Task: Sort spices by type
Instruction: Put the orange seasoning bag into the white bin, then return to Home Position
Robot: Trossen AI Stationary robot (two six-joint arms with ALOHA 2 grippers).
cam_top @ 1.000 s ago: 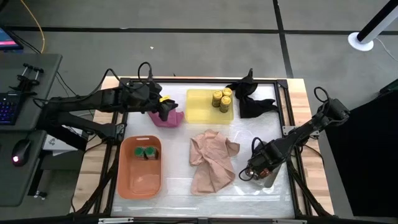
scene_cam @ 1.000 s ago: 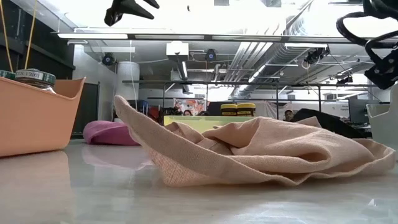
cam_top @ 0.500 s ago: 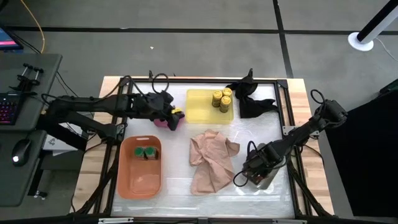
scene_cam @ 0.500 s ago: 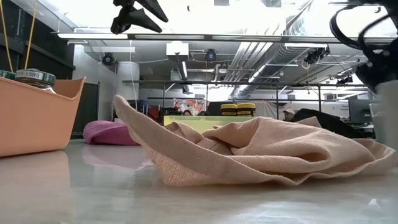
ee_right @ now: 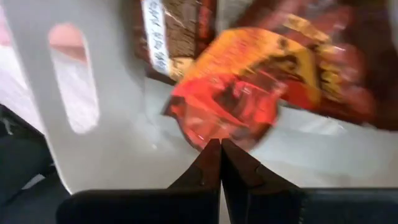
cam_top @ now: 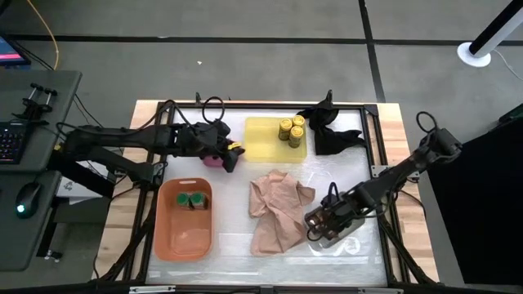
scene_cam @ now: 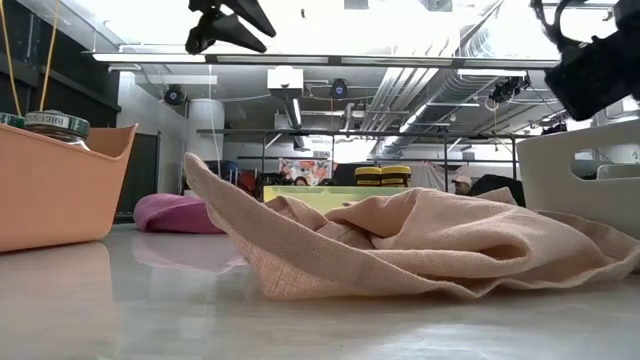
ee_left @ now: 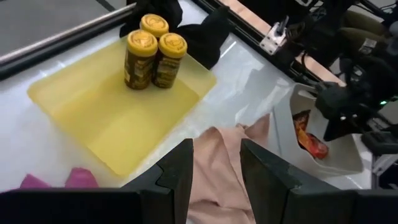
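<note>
My left gripper [cam_top: 233, 153] [ee_left: 216, 149] hangs open above the table between the pink cloth [cam_top: 212, 158] and the tan cloth [cam_top: 278, 211]. It holds nothing. Three yellow-lidded jars [cam_top: 290, 130] [ee_left: 152, 53] stand in the yellow tray [cam_top: 265, 140]. Two green-lidded jars [cam_top: 194, 200] stand in the orange tray [cam_top: 184, 233]. My right gripper [cam_top: 315, 224] [ee_right: 221, 146] is shut and reaches into the grey tray [cam_top: 343, 243] [ee_right: 74, 143]. In that tray lie an orange-red packet [ee_right: 230, 106] and a brown packet [ee_right: 180, 37]. My right gripper's shut fingers slant down into the grey tray, with their tips at the near edge of the orange-red packet [ee_right: 214, 134]. Whether they press on the packet or on the tray floor, I cannot tell. The packet sits crumpled in the tray.
The tan cloth lies crumpled mid-table, right beside the grey tray [scene_cam: 580, 170]. A black cloth [cam_top: 331, 131] sits at the far right next to the yellow tray. Bare table surface shows along the near edge, between the orange tray and the grey tray.
My right gripper has moved toward the table's left, up to the tan cloth, and the grey tray has slid left with it. My left gripper has moved right and a little nearer, from over the pink cloth to its right side, staying open.
</note>
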